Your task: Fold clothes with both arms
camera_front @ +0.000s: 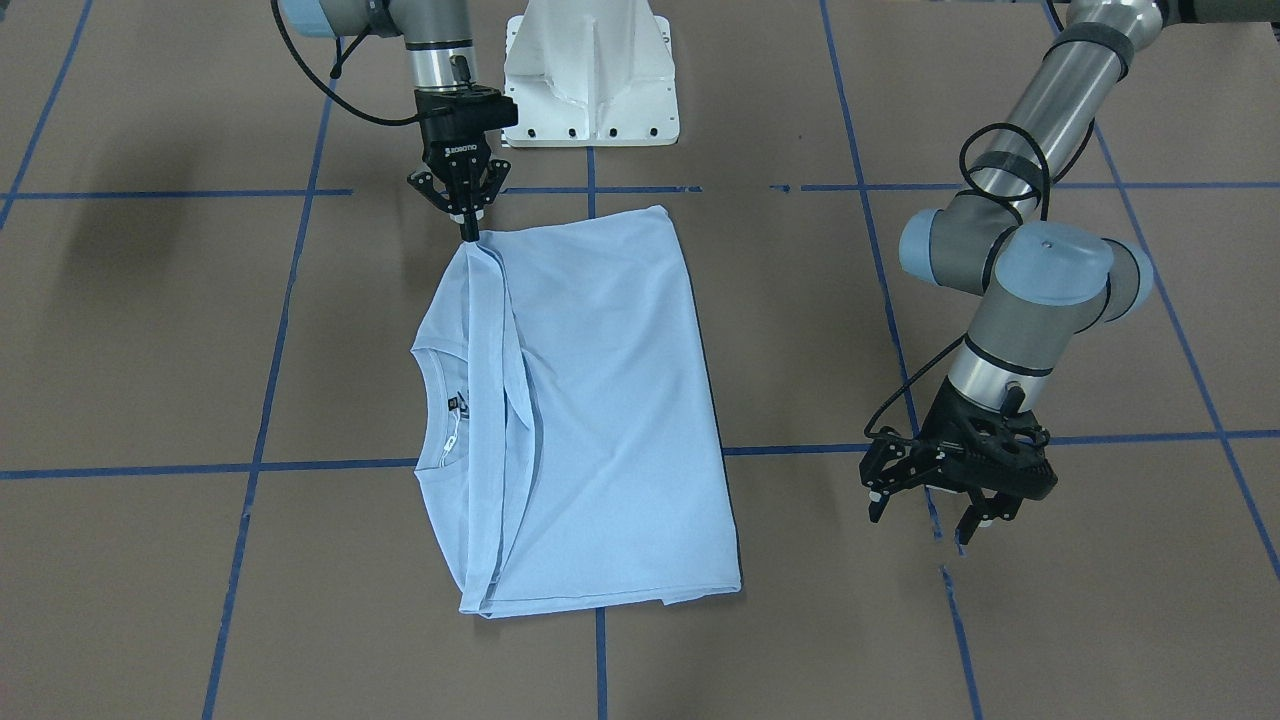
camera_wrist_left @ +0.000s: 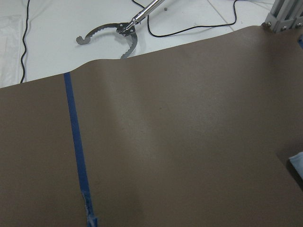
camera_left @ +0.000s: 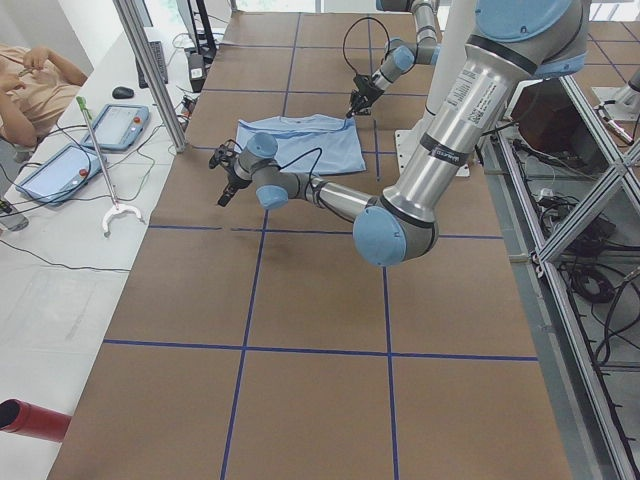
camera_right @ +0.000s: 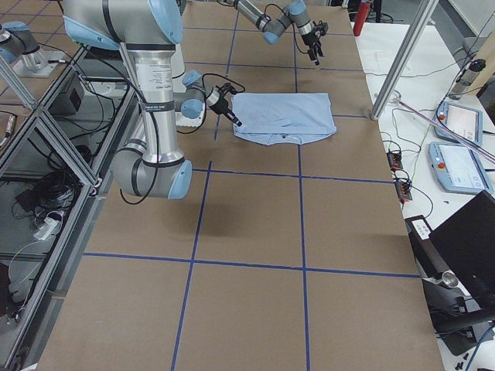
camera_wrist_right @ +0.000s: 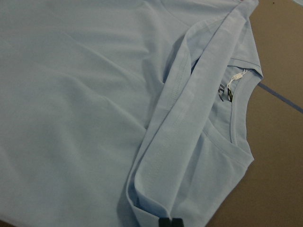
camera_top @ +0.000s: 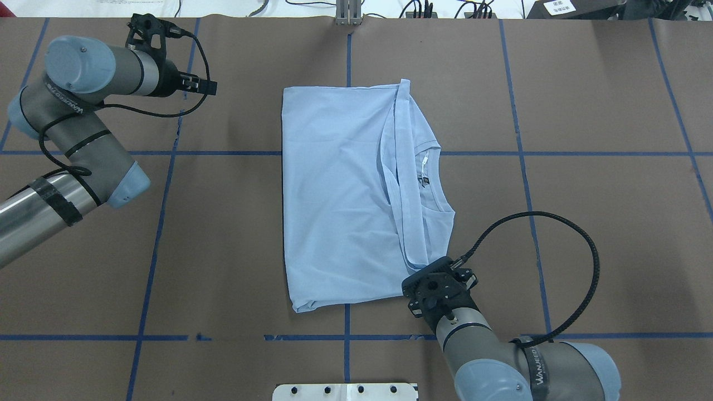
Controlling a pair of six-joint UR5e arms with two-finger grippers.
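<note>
The pale light-blue T-shirt point(camera_front: 600, 400) lies on the table folded lengthwise, its back panel over the front. The ribbed collar point(camera_front: 445, 420) with a small label shows at one side. No chest print is visible. My right gripper point(camera_front: 469, 235) stands tilted at the shirt's near corner, shut on the folded sleeve edge. In the right wrist view its black fingertips point(camera_wrist_right: 169, 222) pinch that fold of the shirt point(camera_wrist_right: 94, 94). My left gripper point(camera_front: 925, 515) hovers open and empty over bare table, well to the side of the shirt. The left wrist view catches only a sliver of the shirt point(camera_wrist_left: 298, 165).
Brown paper with a blue tape grid point(camera_top: 167, 223) covers the table. The white pedestal base point(camera_front: 590, 80) stands behind the shirt. Off the far edge lie a metal grabber tool point(camera_wrist_left: 118, 33) and cables. A seated person point(camera_left: 30, 80) and tablets point(camera_left: 120, 125) are beside the table.
</note>
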